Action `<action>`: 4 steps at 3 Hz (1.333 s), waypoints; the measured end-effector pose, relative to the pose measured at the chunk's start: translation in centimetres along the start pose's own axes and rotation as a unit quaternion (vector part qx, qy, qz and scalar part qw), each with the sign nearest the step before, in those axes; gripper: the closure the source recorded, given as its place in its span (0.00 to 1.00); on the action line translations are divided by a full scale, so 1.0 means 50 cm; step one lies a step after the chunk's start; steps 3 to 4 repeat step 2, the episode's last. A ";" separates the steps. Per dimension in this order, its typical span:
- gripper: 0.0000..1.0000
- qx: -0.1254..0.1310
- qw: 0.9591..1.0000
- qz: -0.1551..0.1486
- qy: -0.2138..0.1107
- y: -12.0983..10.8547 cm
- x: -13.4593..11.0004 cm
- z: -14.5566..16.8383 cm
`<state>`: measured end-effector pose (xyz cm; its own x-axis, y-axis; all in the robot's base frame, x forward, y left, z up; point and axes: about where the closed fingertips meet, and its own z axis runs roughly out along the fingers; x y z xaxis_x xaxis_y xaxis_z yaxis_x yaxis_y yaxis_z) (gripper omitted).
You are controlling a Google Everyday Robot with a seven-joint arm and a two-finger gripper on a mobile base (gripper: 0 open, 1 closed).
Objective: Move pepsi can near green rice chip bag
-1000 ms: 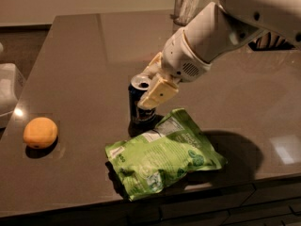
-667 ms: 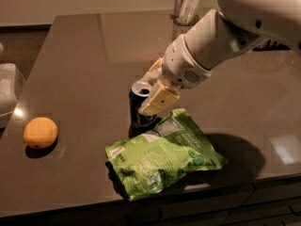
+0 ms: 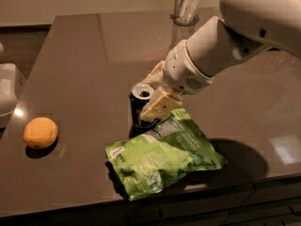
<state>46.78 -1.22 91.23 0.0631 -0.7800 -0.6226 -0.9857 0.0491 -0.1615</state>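
The pepsi can point(image 3: 140, 108), dark blue with a silver top, stands upright at the middle of the dark table. My gripper point(image 3: 147, 100) reaches in from the upper right. Its cream fingers point(image 3: 159, 105) are open at the can's right side, one in front and one behind. The green rice chip bag point(image 3: 164, 158), large and crinkled with a white label panel, lies flat just in front of the can and to its right. The bag's top edge is right beside the can's base. My white arm covers the space behind and right of the can.
An orange fruit point(image 3: 41, 132) sits at the left front of the table point(image 3: 84, 65). A clear glass tumbler point(image 3: 186, 6) stands at the far edge. A white object point(image 3: 7, 91) lies off the table's left side. The table's front edge is just below the bag.
The gripper has opened beside the can, which stands close against the bag's top edge. The bag and the orange have not moved.
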 end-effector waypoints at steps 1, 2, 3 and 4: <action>0.00 0.000 1.000 -0.001 0.000 0.001 -0.002 0.001; 0.00 0.000 1.000 -0.001 0.000 0.001 -0.002 0.001; 0.00 0.000 1.000 -0.001 0.000 0.001 -0.002 0.001; 0.00 0.000 1.000 -0.001 0.000 0.001 -0.002 0.001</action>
